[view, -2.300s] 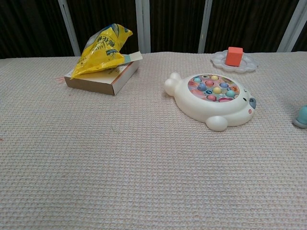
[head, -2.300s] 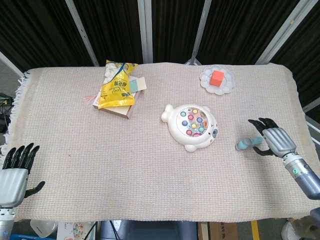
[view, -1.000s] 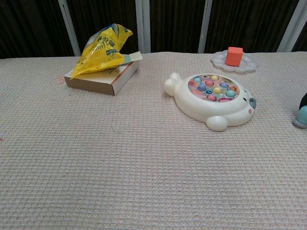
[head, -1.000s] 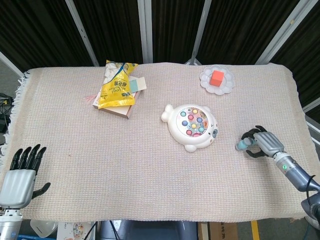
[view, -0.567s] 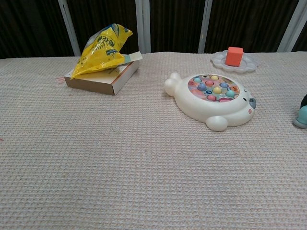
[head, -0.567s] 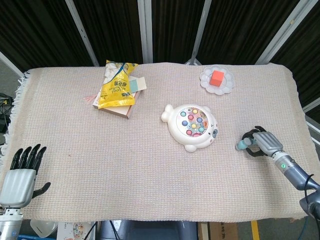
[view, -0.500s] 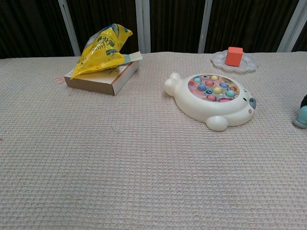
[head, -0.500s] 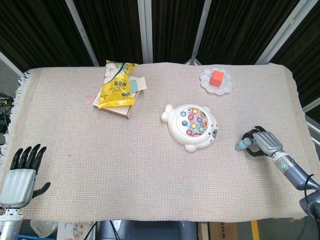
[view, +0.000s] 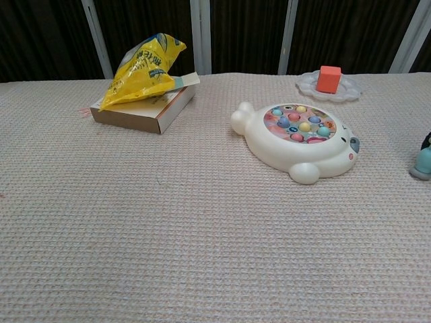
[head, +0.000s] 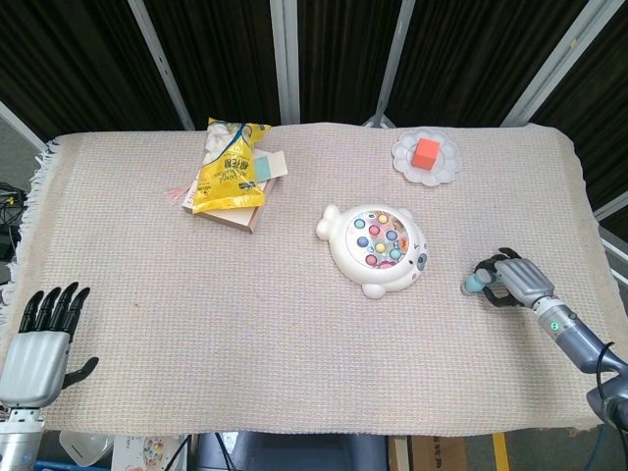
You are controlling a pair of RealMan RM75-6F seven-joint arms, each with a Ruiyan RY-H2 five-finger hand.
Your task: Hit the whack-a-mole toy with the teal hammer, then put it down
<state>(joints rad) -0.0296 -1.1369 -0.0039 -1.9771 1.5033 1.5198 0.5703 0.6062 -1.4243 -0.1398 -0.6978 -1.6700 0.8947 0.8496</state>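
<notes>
Beige woven cloth (head: pixel 147 265) over table; black ribbed curtains (head: pixel 78 59), grey poles behind

So compared to a couple seconds back, the right hand (head: pixel 517 281) is now down low at the right edge of the frame with its fingers curled around the teal hammer (head: pixel 475 285), instead of spread open above it. The left hand (head: pixel 37 339) at lower left sits a touch further right than before.
</notes>
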